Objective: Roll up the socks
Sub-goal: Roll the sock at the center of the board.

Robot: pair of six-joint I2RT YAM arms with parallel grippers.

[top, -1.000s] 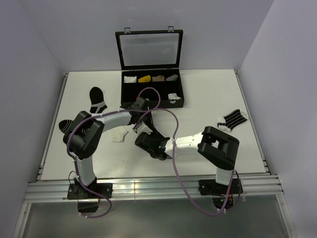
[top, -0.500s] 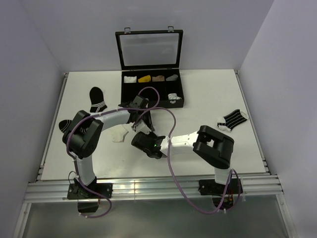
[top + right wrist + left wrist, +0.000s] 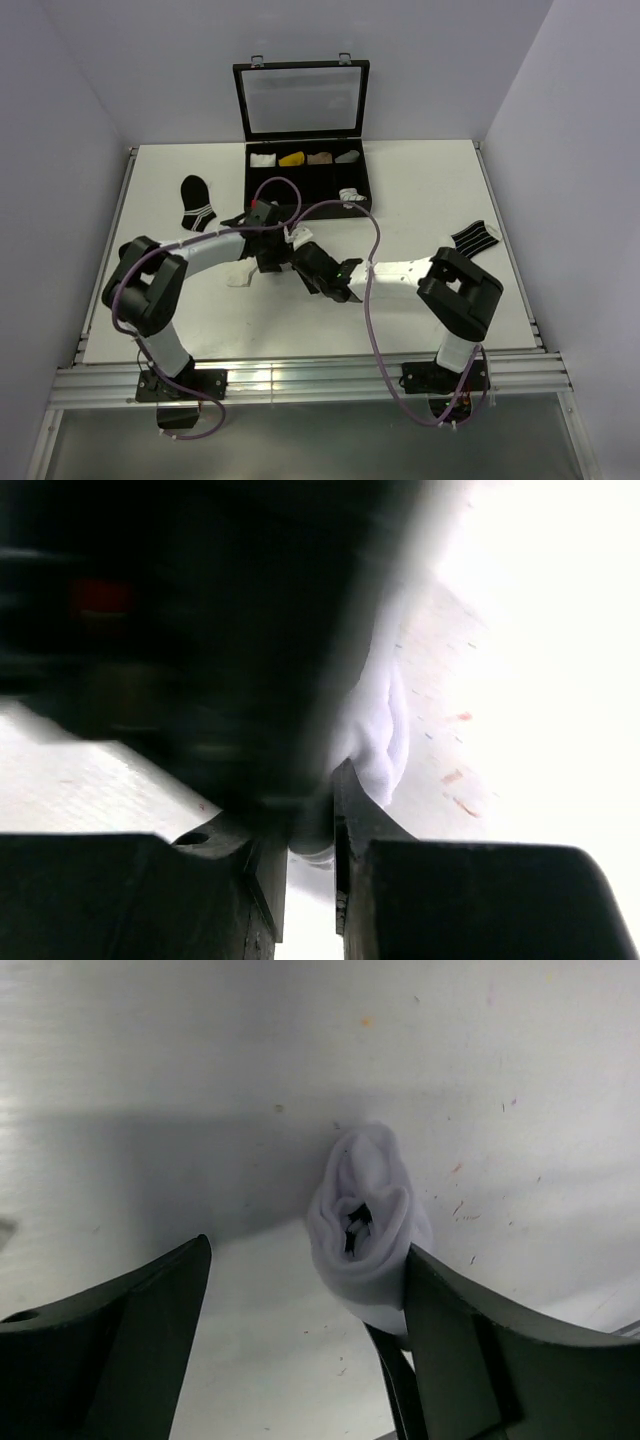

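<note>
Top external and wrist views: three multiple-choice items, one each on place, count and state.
1. Where is the black white-striped sock?
A. on the table, left of the case
B. inside the case
C. hanging off the near edge

2. How many back-row compartments of the case hold something?
A. two
B. four
C. six

3. The left tool is:
A. shut on a cable
B. out of view
C. open around the white bundle

1A, it lies on bare table beside the case; 2B, white, yellow, tan and grey items; 3C, its fingers stand apart flanking the bundle.
</note>
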